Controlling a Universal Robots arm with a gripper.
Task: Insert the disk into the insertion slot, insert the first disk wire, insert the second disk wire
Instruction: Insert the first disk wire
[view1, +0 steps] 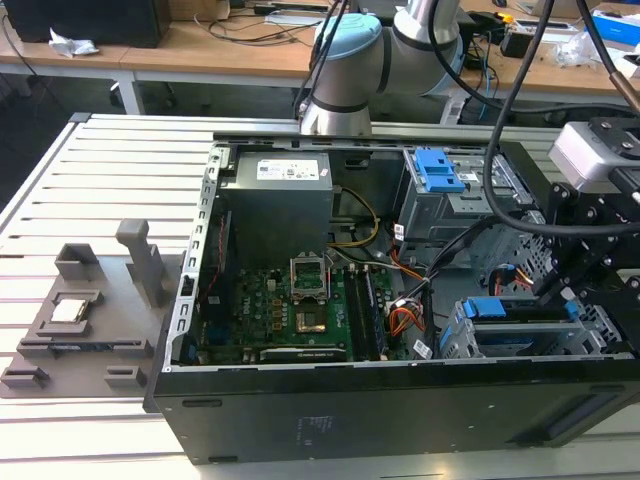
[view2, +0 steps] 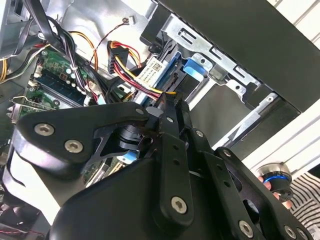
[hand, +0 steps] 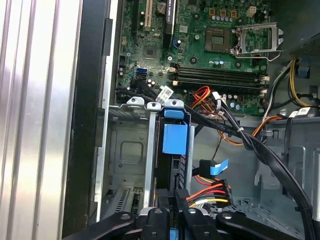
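Note:
The disk (view1: 497, 308), framed by its blue carrier (hand: 175, 138), sits inside the insertion slot (view1: 520, 342), a low perforated grey cage (hand: 131, 150) at the case's front corner on the exterior view's right. My gripper (view1: 566, 295) hangs over the cage's end. In both wrist views its black fingers (hand: 184, 202) stand close together at the disk's rear edge. A red, yellow and black disk wire (hand: 212, 192) runs straight into the fingertips (view2: 167, 100), which hide its plug. A second disk wire (hand: 217, 166) with a black plug hangs free beside the disk.
The open computer case holds the motherboard (view1: 290, 300), a grey power supply (view1: 275, 195) and a taller bay with a blue latch (view1: 437, 170). Black cable bundles (hand: 260, 150) cross beside the cage. A grey fixture (view1: 80, 310) lies on the slatted table at the exterior view's left.

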